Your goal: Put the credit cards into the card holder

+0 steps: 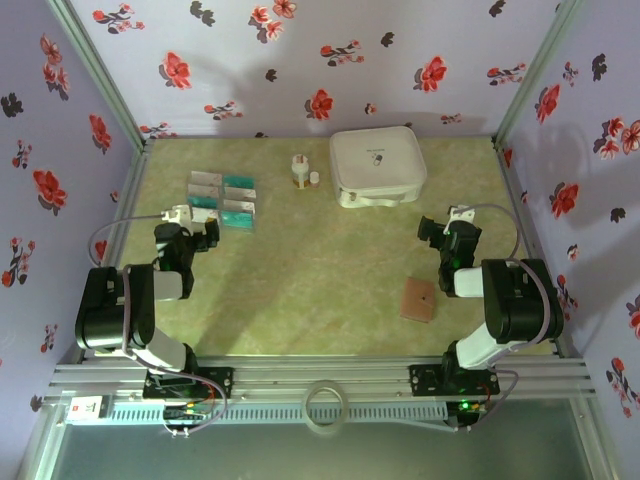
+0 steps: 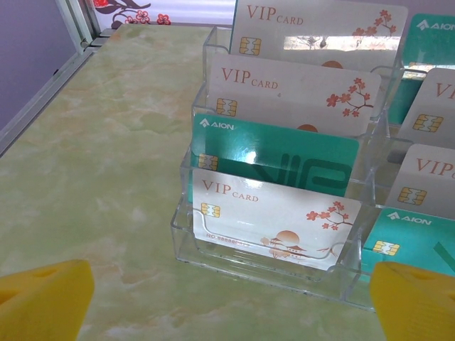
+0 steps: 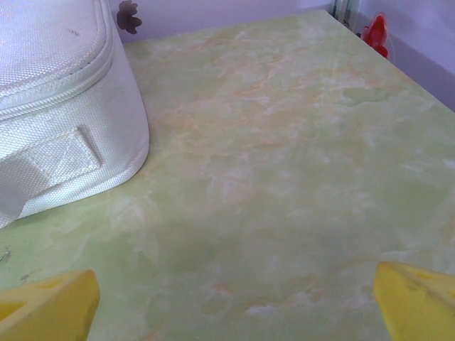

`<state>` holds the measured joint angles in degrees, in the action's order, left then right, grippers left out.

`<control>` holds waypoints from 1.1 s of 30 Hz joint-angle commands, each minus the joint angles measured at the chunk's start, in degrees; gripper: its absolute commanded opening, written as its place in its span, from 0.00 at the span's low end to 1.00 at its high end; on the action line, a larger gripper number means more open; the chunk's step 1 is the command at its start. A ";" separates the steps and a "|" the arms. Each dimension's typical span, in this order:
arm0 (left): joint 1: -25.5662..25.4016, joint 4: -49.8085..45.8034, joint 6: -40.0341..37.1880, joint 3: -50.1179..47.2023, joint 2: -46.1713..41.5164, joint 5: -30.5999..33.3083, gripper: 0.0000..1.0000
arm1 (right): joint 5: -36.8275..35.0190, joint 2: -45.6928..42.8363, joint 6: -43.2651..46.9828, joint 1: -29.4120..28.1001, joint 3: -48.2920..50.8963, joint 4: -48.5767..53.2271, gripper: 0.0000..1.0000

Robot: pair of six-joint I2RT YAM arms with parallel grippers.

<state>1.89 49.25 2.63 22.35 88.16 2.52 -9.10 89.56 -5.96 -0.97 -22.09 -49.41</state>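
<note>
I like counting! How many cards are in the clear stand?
8 cards in the clear stand: four tiered in its left column, four in its right. Extras may hide behind.

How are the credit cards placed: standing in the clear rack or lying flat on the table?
Standing. The credit cards sit upright in the stepped slots of the clear rack, faces showing.

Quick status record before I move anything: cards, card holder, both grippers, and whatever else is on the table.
credit cards: upright in a clear tiered stand, far left; white and teal
card holder: flat on the table, near right, apart from the cards
left gripper: open, facing the stand's front, holding nothing
right gripper: open, over bare table beside the white zip case
small bottle: just left of the case
progress: no card at the holder yet
</note>
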 commanded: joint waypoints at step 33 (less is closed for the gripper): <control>-6.73 -48.15 13.99 19.04 -21.19 5.37 1.00 | -0.60 -28.34 -26.80 1.02 -14.85 63.56 0.99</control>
<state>-1.58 12.51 12.27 39.00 68.66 5.61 -14.76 62.04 -27.11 -0.23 -36.25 -0.21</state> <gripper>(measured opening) 0.997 0.993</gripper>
